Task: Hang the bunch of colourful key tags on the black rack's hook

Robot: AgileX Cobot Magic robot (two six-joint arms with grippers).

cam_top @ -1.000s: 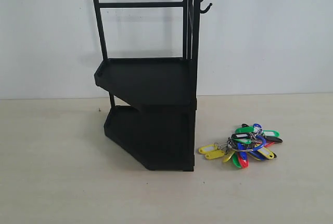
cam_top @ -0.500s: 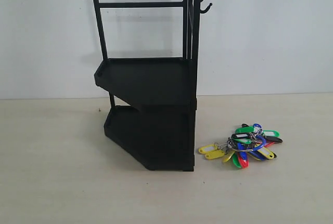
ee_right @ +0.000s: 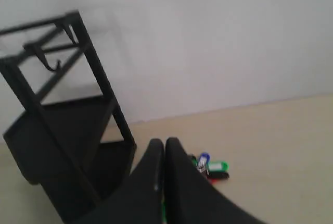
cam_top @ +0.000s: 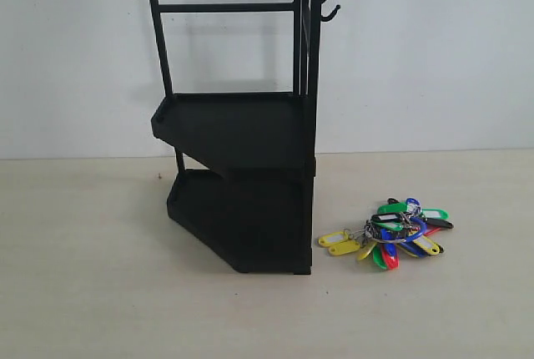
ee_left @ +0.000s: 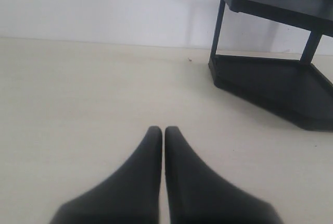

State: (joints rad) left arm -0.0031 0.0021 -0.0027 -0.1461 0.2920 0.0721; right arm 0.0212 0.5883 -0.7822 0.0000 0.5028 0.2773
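The colourful key tag bunch lies flat on the beige table to the right of the black rack. High on the rack's right upright, the longer lower hook juts out empty, just under a shorter one. Neither arm appears in the exterior view. My left gripper is shut with nothing in it, hovering over bare table with the rack's base off to one side. My right gripper is also shut and empty. Beyond its fingers a few tags of the bunch peek out, and the rack and hook show beside it.
A plain white wall stands close behind the rack. The beige table stretches left of the rack and in front of it.
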